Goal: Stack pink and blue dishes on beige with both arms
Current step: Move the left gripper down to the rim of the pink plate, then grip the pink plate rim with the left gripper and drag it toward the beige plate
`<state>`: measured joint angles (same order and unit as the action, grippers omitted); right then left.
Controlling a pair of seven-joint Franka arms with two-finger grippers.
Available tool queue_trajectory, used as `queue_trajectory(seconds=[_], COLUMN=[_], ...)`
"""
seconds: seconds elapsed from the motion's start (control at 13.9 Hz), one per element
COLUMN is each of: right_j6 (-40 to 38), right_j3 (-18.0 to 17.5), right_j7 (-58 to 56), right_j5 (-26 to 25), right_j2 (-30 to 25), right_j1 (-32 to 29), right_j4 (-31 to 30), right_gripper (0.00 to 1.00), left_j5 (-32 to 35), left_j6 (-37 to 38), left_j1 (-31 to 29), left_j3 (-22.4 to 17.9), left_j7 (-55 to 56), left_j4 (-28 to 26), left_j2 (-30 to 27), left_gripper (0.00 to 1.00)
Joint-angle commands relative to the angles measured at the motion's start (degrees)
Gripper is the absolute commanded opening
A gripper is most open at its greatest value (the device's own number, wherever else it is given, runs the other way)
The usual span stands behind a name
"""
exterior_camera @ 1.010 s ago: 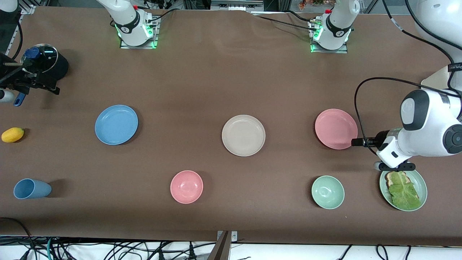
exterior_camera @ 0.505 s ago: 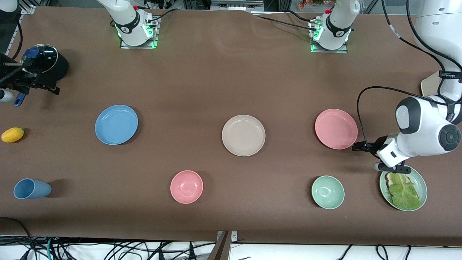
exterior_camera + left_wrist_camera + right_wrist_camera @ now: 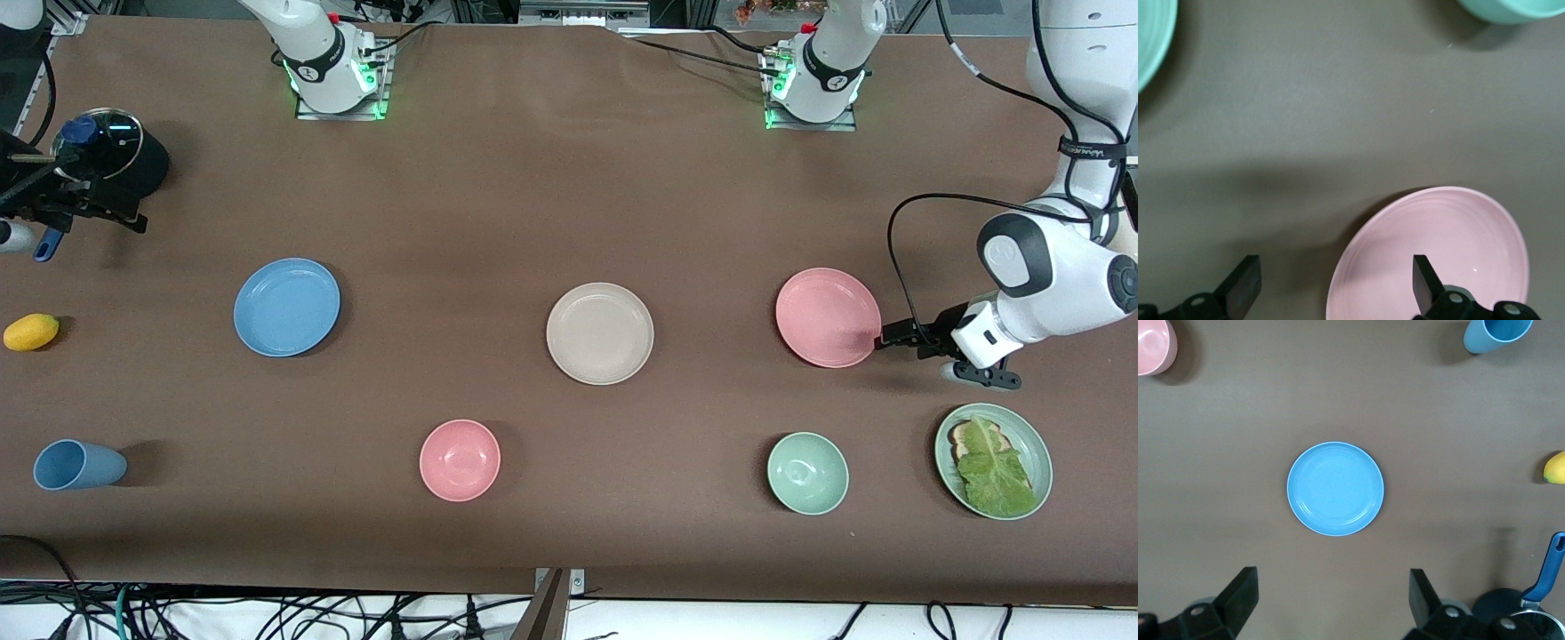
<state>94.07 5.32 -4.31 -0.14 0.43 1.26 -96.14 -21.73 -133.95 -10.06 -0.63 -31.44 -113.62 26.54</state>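
Observation:
The pale pink plate [image 3: 828, 317] lies toward the left arm's end of the table. My left gripper [image 3: 889, 342] is low at that plate's rim and open. In the left wrist view one finger [image 3: 1423, 280] is over the pink plate [image 3: 1438, 253] and the other over bare table, so the rim lies between them. The beige plate [image 3: 600, 333] sits mid-table with nothing on it. The sky blue plate [image 3: 286, 307] lies toward the right arm's end. My right gripper [image 3: 1331, 600] hangs open high above the table, and its view looks down on the blue plate [image 3: 1335, 488].
Nearer the front camera are a pink bowl [image 3: 460, 460], a green bowl [image 3: 807, 473] and a green plate [image 3: 1045, 462] with toast and lettuce. A blue cup [image 3: 78, 464] standing upright, a lemon [image 3: 31, 331] and a lidded black pot [image 3: 111, 153] sit at the right arm's end.
The left arm's wrist has swung away from over the lettuce plate toward the robots' side, while its fingertips stayed at the pink plate's rim. No dish has moved.

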Motion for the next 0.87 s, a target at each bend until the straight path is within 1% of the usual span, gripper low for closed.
queue_trajectory(seconds=[0.0, 0.22, 0.36, 0.79], right_j6=[-0.8, -0.8, -0.8, -1.0], right_j3=[0.0, 0.0, -0.1, 0.0], right_j7=[-0.3, -0.3, -0.3, -0.3], right_j5=[0.2, 0.1, 0.2, 0.3], right_j2=[0.4, 0.4, 0.4, 0.4], right_j1=[-0.1, -0.1, 0.0, -0.1], right_j4=[1.1, 1.2, 1.2, 1.1], right_gripper=[1.0, 1.0, 1.0, 1.0], left_j5=[-3.8, -8.0, -8.3, -9.0], left_j6=[-2.0, -2.8, -5.3, -5.8], left_j1=[0.4, 0.4, 0.4, 0.6], left_j3=[-0.4, -0.4, -0.4, -0.4], left_j7=[-2.5, -6.3, -7.1, -7.1], left_j4=[-3.4, -4.0, -5.3, -5.7], left_j2=[-1.2, 0.1, 0.4, 1.1], left_gripper=[1.0, 1.0, 1.0, 1.0])
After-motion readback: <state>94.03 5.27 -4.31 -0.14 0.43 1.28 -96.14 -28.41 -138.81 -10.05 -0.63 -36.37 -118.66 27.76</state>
